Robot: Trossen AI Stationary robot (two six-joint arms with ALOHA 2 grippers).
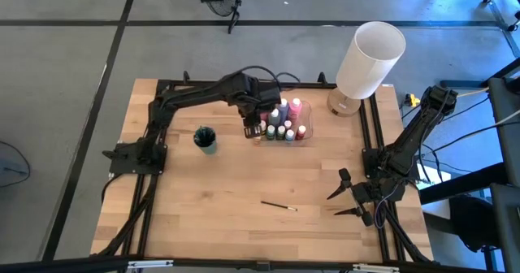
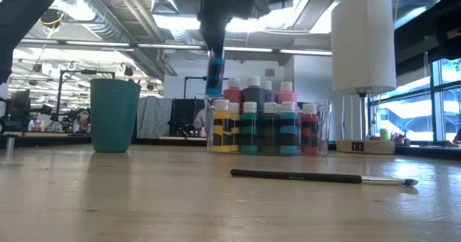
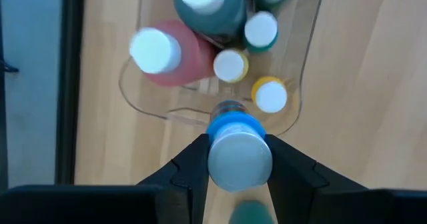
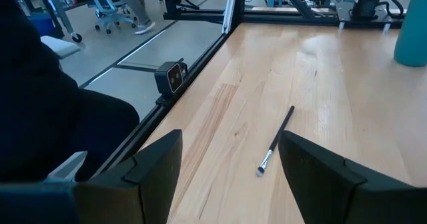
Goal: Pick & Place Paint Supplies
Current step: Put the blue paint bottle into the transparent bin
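Evidently the left gripper (image 3: 233,159), clamped on a blue paint bottle (image 3: 239,154), hangs over the clear tray (image 3: 303,64). Lowering into a gap comes next. The right gripper (image 1: 351,197) waits, fingers apart, near the paintbrush (image 1: 279,205).

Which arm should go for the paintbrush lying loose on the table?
Right. The right gripper is open and sits near the paintbrush, while the left gripper is shut on a blue bottle above the clear tray.
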